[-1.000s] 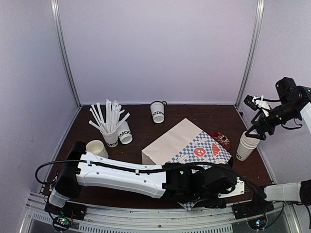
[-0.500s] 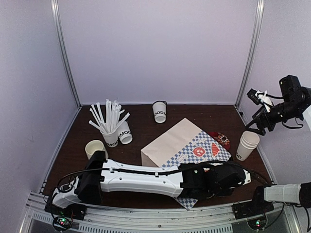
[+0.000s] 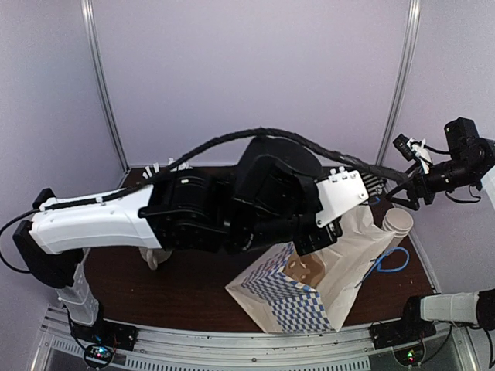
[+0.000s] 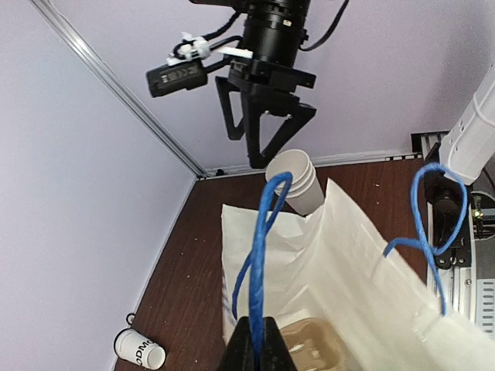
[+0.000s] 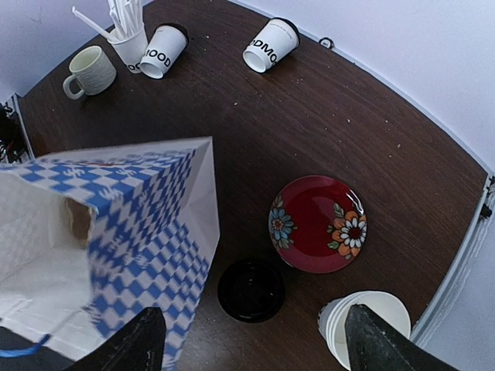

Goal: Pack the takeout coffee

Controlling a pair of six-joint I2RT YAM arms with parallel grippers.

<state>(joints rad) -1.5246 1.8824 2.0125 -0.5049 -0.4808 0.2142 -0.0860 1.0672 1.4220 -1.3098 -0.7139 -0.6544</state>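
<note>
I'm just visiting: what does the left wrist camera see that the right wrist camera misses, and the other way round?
Only the left wrist view: the left gripper pinching a blue handle, and a cardboard cup tray inside the paper bag. Only the right wrist view: a red flowered plate, a loose black lid, a cream mug, a cup of straws and a second lying coffee cup. Both: the paper bag, the stack of white cups, one lying coffee cup and the open right gripper.

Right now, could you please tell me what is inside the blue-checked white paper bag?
A brown moulded cardboard cup carrier sits in the blue-checked white paper bag. No cups show in it; the walls hide its floor.
</note>
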